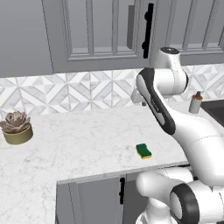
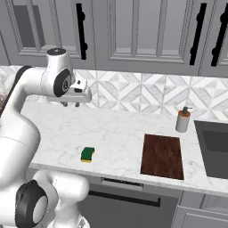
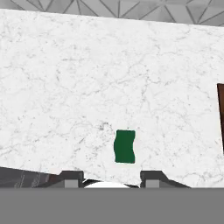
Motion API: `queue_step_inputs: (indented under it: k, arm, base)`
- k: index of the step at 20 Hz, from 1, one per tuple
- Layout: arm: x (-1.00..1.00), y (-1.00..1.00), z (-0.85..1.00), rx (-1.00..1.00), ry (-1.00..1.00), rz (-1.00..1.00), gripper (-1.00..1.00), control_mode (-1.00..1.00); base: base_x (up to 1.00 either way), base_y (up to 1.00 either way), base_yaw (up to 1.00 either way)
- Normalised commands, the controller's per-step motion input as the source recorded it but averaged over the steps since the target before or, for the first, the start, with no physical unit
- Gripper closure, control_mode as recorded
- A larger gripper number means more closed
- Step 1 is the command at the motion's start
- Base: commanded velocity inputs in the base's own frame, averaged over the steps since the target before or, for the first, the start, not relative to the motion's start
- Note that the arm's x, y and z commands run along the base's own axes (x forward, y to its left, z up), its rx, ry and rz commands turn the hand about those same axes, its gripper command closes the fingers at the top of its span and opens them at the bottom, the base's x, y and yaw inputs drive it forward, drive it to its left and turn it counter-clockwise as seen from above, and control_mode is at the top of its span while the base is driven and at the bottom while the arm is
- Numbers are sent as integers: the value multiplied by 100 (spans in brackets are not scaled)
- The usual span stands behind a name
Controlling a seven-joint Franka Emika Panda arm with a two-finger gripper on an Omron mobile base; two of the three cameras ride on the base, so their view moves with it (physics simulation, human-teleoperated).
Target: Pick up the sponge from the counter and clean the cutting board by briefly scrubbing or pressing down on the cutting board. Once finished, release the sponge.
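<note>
Fingers [image 3: 72, 178] stand apart with bare counter between them, holding nothing; the gripper [image 2: 71, 104] hangs high over the front half of the worktop, well clear of any surface. Whether the jaws are fully spread I cannot tell, only that there is a clear gap.

Nearest the front edge lies the sponge [image 2: 87, 154], green side up, alone on the white counter [image 2: 120, 133]. In the hand view it sits at about six o'clock [image 3: 124, 146], just above the tips and a little right of the midline. Its long sides run up and down in that view.

To do the pickup well, I'd say the hand should drift slightly toward the sponge's centre, then drop straight down, jaws straddling the narrow width, and close only once the tips are down beside the yellow layer.

Farther along, at three o'clock from the sponge in the right base view, the cutting board [image 2: 162, 156] lies flat and bare, well apart from the sponge.

Beyond it, a soap dispenser [image 2: 183, 120] stands by the sink [image 2: 213, 147], whose basin looks empty. Off to the far left, a small pot [image 1: 17, 134] holds a succulent [image 1: 15, 120].
</note>
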Motion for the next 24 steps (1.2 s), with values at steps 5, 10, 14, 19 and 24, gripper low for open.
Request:
queue_step_inputs:
  k: [5, 10, 14, 19, 24]
  arm:
    - [-45, 0, -10, 0, 2, 0, -100, -100]
    - [-81, -1, -42, -1, 15, 0, -100, -100]
    - [-16, -3, -66, 0, 29, 0, -100, -100]
    - [-1, -24, -55, 0, 27, 0, -100, -100]
    - [23, -6, -57, 0, 25, 0, -100, -100]
  base:
    - [0, 0, 0]
    - [0, 0, 0]
    - [0, 0, 0]
    - [0, 0, 0]
    - [0, 0, 0]
